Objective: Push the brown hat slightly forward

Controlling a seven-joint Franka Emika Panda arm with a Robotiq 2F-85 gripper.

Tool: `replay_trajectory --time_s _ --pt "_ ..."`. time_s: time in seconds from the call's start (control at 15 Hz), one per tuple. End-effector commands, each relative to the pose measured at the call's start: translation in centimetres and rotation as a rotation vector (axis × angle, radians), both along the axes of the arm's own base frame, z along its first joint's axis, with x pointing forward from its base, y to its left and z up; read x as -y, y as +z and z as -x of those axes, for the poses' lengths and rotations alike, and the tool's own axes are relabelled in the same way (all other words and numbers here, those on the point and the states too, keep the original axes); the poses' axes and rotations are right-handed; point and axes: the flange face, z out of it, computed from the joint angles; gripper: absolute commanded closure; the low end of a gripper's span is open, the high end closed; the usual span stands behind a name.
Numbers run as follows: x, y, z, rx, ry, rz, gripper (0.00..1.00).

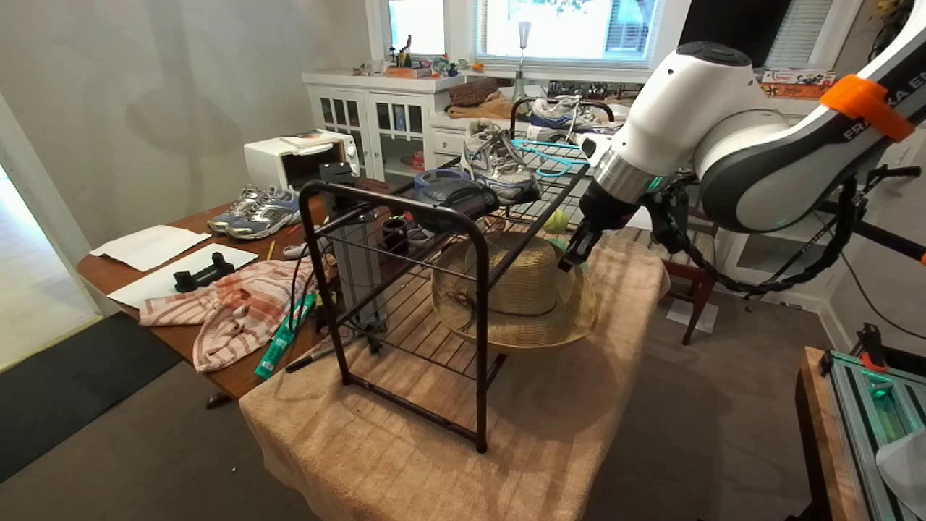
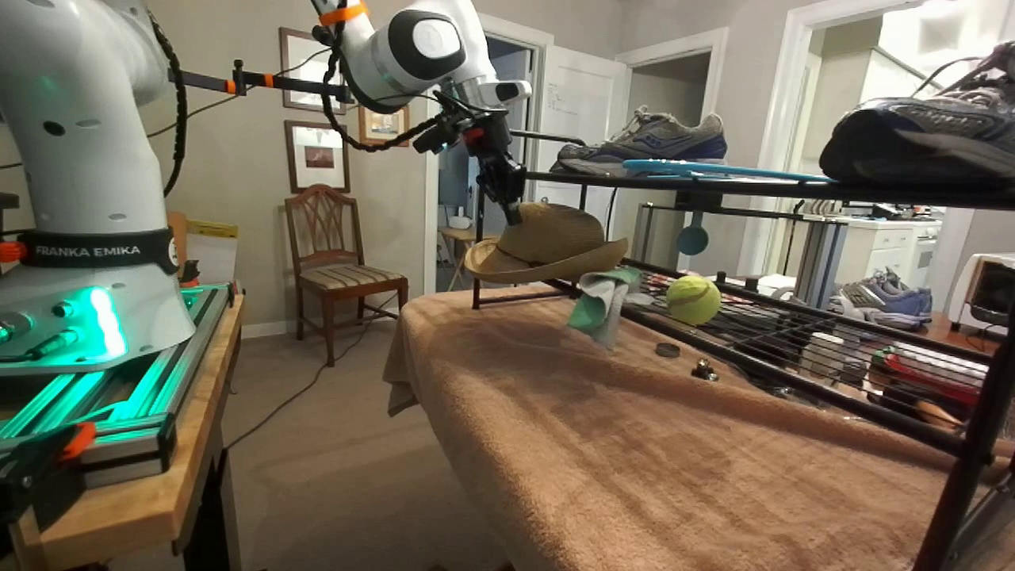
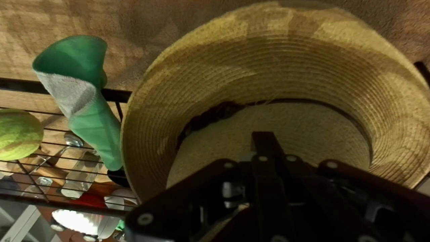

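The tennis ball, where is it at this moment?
In the wrist view, the tennis ball is at the left edge, on the wire shelf, left of the green-grey cloth.

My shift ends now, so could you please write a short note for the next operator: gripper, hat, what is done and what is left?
Gripper: looks shut, holding nothing; its tip is at the side of the crown of the brown hat. I cannot tell if it touches.
Hat: crown up, over the edge of the lower shelf of the black rack. A green cloth is close beside the brim.
Done: gripper is placed at the hat; the pictures do not settle whether any push was made.
Left: probably a short, gentle push forward, then back away. Watch the cloth, it may be dragged.
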Motion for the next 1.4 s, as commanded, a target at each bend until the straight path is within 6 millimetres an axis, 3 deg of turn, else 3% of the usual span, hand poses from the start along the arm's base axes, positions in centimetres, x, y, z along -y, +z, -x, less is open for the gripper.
replay_trajectory --time_s 0.0,0.6,0.93,1.13,1.2,1.33 --pt "0.7 -1.0 -0.8 0.042 -0.021 0.005 1.0" --pt "-0.1 -0.3 -2.8 0.141 -0.051 0.02 1.0" --pt "0.9 0.1 -4.7 0.22 -0.111 0.065 1.0" --pt "0.4 -1.9 -4.2 0.189 -0.121 0.072 1.0" --pt "-0.3 -4.1 -2.8 0.103 -0.094 0.053 1.0" --pt "-1.3 -6.3 -1.0 0.011 -0.072 0.016 1.0"
